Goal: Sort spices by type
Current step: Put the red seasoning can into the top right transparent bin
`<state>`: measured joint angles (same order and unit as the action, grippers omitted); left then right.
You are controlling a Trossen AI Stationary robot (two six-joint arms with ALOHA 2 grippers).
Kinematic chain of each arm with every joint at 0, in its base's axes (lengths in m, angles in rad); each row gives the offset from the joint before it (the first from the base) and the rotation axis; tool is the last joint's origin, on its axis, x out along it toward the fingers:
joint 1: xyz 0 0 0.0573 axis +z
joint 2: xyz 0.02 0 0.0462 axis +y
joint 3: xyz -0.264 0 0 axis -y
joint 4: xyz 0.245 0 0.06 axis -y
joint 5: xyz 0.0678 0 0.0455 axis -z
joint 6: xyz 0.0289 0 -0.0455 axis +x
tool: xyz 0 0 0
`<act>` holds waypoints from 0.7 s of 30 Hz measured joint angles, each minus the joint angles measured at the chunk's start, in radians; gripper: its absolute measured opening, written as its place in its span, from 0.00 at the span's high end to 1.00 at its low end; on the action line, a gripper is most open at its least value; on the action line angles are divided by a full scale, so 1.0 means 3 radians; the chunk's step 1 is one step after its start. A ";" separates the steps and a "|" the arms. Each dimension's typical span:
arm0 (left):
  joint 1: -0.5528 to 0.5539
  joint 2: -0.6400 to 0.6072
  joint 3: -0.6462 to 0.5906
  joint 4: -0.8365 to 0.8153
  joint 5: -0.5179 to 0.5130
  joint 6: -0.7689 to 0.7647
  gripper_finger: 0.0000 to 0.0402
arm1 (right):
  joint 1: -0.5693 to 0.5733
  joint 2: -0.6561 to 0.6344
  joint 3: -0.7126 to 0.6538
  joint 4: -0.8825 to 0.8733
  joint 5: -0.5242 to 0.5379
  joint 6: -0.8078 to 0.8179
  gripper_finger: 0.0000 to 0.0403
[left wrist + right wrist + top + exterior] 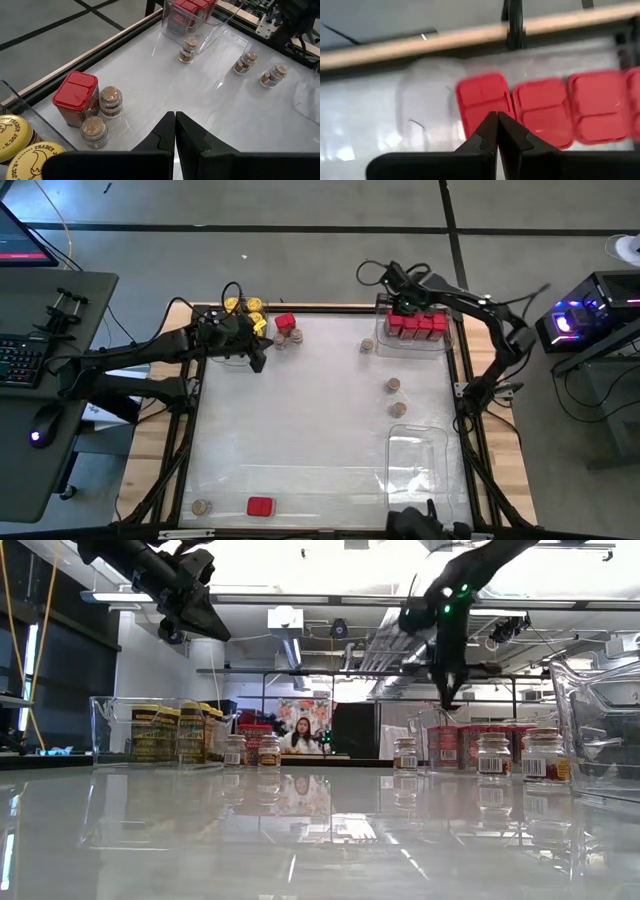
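Observation:
Several yellow-lidded jars stand in a clear tray at the far left. Just beside them on the table are a red box and two brown-lidded jars. Several red boxes fill a clear tray at the far right. My left gripper hangs shut in the air near the yellow jars, holding nothing. My right gripper is shut, points down and hangs above the red boxes, clear of them in the low view.
Three brown-lidded jars stand loose on the table's right half. Another clear tray lies at the near right. A brown-lidded jar and a red box sit at the near edge.

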<state>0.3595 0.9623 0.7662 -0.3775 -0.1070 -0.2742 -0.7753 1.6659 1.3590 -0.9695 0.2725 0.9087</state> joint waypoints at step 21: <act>0.1008 0.2512 0.2443 -0.2051 -0.0216 0.0880 1.00 | 0.0258 -0.0528 0.0003 0.0985 -0.0782 -0.0726 1.00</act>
<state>0.6618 1.7159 1.4991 -0.9928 -0.1719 -0.0103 -0.6978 1.5074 1.3598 -0.6740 0.0378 0.6910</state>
